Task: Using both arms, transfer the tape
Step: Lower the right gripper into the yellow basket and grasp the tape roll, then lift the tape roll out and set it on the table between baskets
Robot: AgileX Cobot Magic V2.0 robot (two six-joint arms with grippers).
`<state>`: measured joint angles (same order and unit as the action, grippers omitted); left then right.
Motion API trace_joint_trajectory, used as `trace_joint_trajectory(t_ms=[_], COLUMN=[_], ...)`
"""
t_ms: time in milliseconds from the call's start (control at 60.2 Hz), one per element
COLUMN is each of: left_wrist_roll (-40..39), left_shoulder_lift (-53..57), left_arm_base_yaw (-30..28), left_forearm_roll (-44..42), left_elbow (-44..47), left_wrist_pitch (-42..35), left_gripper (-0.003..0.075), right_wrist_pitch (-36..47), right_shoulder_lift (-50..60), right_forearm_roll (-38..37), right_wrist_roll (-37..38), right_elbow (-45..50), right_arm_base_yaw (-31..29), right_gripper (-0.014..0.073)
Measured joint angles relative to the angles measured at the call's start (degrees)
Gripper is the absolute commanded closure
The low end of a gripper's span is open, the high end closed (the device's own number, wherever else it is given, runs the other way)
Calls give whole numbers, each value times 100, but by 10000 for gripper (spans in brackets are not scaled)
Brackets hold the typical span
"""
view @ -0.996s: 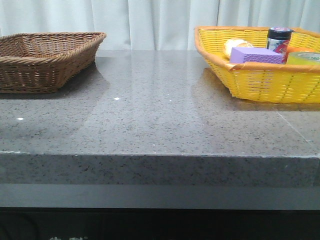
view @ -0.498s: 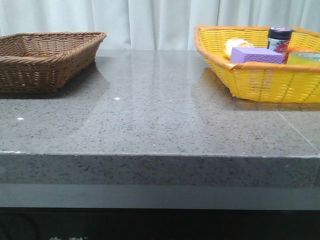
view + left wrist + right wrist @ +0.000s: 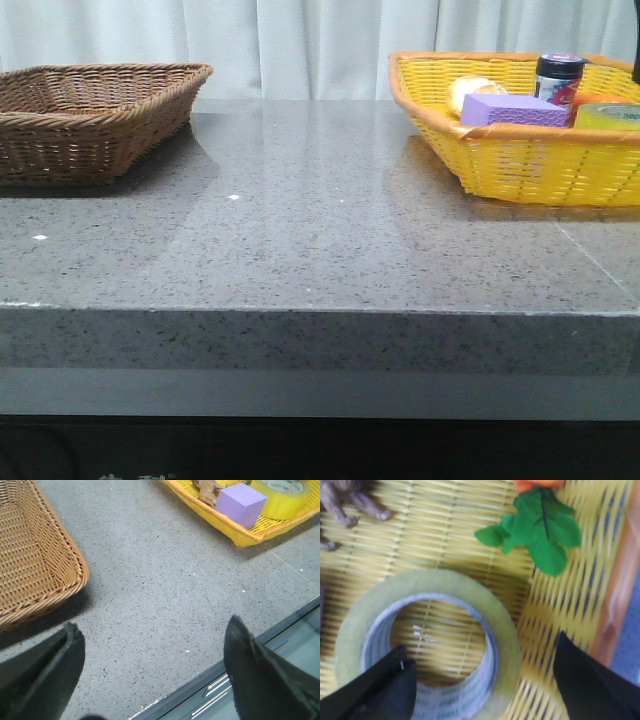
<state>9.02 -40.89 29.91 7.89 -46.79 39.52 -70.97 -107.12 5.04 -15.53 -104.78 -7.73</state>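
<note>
Right gripper spread wide and holding nothing, directly above the tape, lying flat, hole up, in the yellow basket. Left gripper likewise wide and bare over the table, tape far off at two o'clock, so right arm nearer. Green print on the core unreadable.

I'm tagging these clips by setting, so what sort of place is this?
Probably an indoor robot test bench, not a home: a grey speckled stone table before a plain white curtain, with a brown wicker basket and a yellow basket of assorted props.
</note>
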Motion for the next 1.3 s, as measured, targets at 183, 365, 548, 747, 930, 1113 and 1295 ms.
trace_joint_trajectory(t_ms=[183, 365, 548, 747, 930, 1113, 1295], left_wrist_roll=[0, 0, 0, 0, 0, 0, 0], left_shoulder_lift=[0, 0, 0, 0, 0, 0, 0], left_arm_base_yaw=[0, 0, 0, 0, 0, 0, 0], left_forearm_roll=[0, 0, 0, 0, 0, 0, 0], left_elbow=[0, 0, 0, 0, 0, 0, 0], left_wrist_pitch=[0, -22, -58, -67, -67, -69, -79], left_gripper=[154, 154, 154, 154, 154, 154, 154], right_wrist_pitch=[0, 0, 0, -22, -22, -22, -25], right_shoulder_lift=[-371, -654, -782, -792, -792, -649, -192], right_forearm_roll=[20, 32, 32, 21, 12, 12, 65], right_wrist_roll=[-139, -185, -183, -220, -243, -243, -243], right_elbow=[-185, -185, -185, -185, -185, -185, -185], right_arm_base_yaw=[0, 0, 0, -8, -8, -8, -8], right_gripper=[12, 90, 319, 462, 517, 517, 517])
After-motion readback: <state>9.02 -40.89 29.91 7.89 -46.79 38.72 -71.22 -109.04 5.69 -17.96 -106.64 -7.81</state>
